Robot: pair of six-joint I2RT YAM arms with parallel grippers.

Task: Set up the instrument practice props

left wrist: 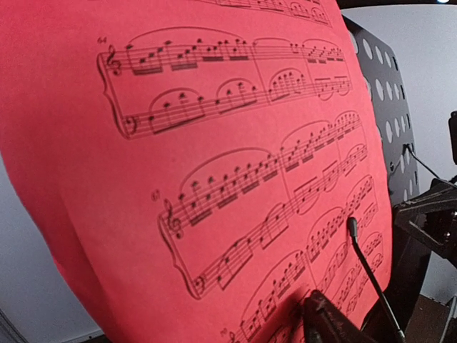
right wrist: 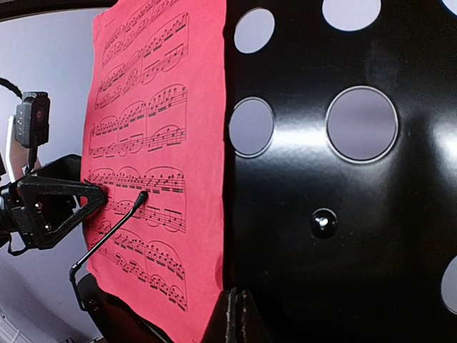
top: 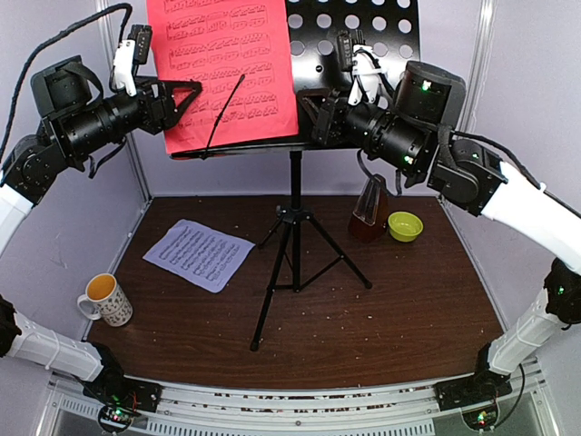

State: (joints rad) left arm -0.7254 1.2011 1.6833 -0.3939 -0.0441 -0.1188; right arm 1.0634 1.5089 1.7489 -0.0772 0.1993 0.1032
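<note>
Two props are not yet in their final places: the white sheet lies flat on the table toward its left edge, and the metronome stands toward the far right corner, just beside a yellow-green bowl. The red sheet rests on the left half of the music stand, which stands mid-table toward the far edge, and a thin wire retainer lies across the paper. The left gripper meets the sheet's left edge. One finger presses on the printed face, but its partner is hidden behind the paper, so I cannot tell whether it is pinching. The right gripper sits at the desk's lower edge by the sheet's right side, and in its own view the fingers look drawn together. The main risk, as I judge it, is a sideways tug from the left arm. That could drag the paper from under the wire, buckle it or tear it. The stand also looks top-heavy on its tripod legs, so a push from either arm could tip it toward the metronome and bowl. A patterned mug sits near the left edge, close to the path for fetching the white sheet.
</note>
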